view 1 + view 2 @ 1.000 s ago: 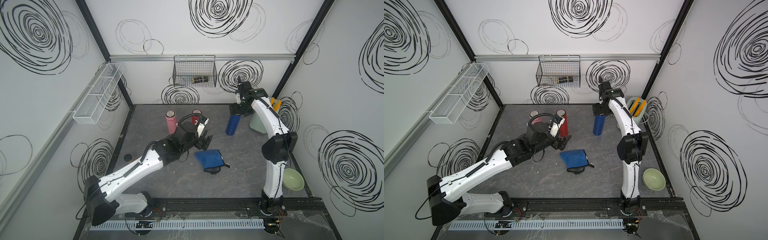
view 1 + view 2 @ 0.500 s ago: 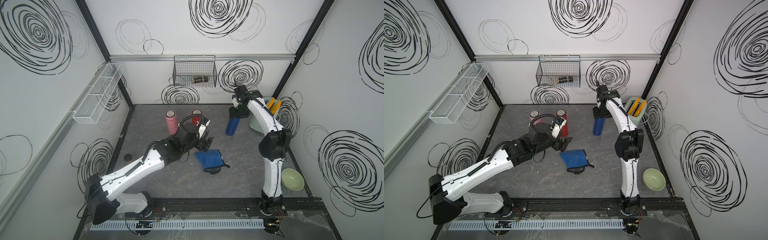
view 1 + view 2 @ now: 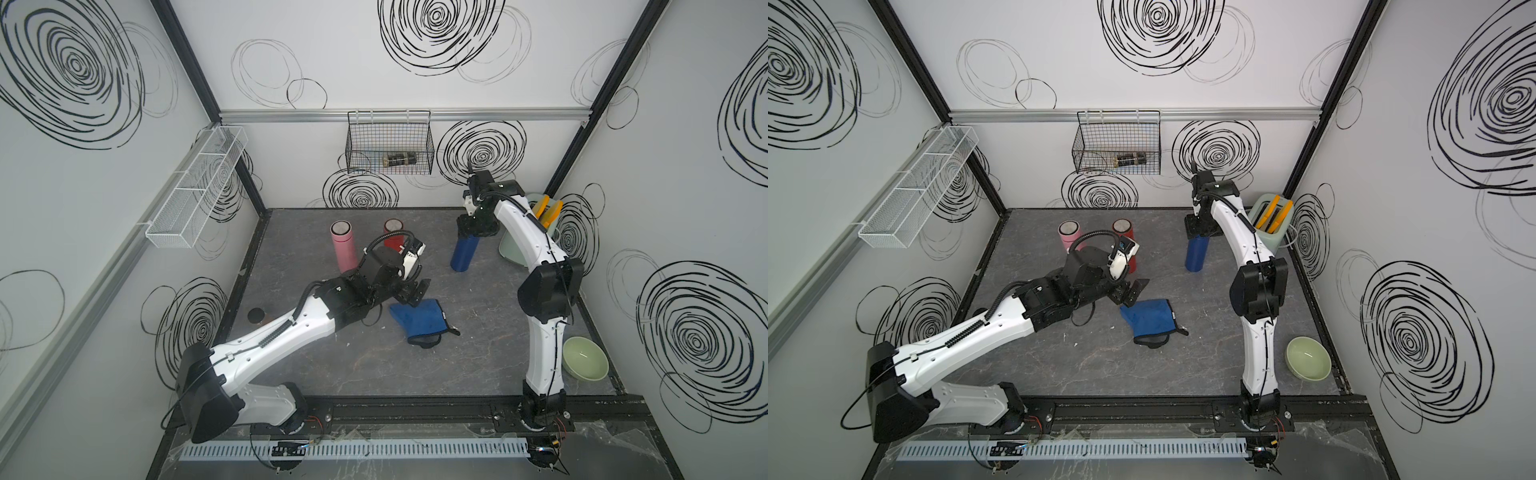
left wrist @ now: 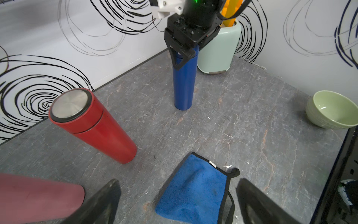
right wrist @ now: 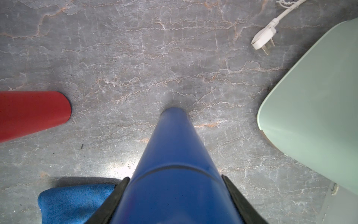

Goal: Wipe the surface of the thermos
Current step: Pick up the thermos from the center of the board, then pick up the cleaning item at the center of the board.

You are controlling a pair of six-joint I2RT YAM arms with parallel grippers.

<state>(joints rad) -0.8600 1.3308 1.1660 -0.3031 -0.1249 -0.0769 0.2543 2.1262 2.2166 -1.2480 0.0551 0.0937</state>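
Note:
A blue thermos (image 3: 464,253) (image 3: 1198,253) stands upright at the back right of the grey table. My right gripper (image 3: 471,226) (image 3: 1200,226) (image 5: 174,177) comes down over its top, and in the right wrist view both fingers press against its sides, so it is shut on it. The left wrist view shows the same grip (image 4: 184,56) on the blue thermos (image 4: 184,83). A blue cloth (image 3: 419,318) (image 3: 1150,318) (image 4: 195,184) lies crumpled mid-table. My left gripper (image 3: 415,293) (image 3: 1133,291) (image 4: 178,182) hovers open just over the cloth's edge, holding nothing.
A red thermos (image 3: 392,232) (image 4: 96,126) and a pink thermos (image 3: 343,249) (image 3: 1068,235) stand behind the left arm. A pale green toaster (image 3: 513,249) (image 3: 1273,220) sits right of the blue thermos, its plug (image 5: 263,38) on the table. A green bowl (image 3: 585,363) (image 4: 333,110) sits front right.
My right gripper has swung slightly left over the blue thermos and closed onto its top. The left arm has barely moved.

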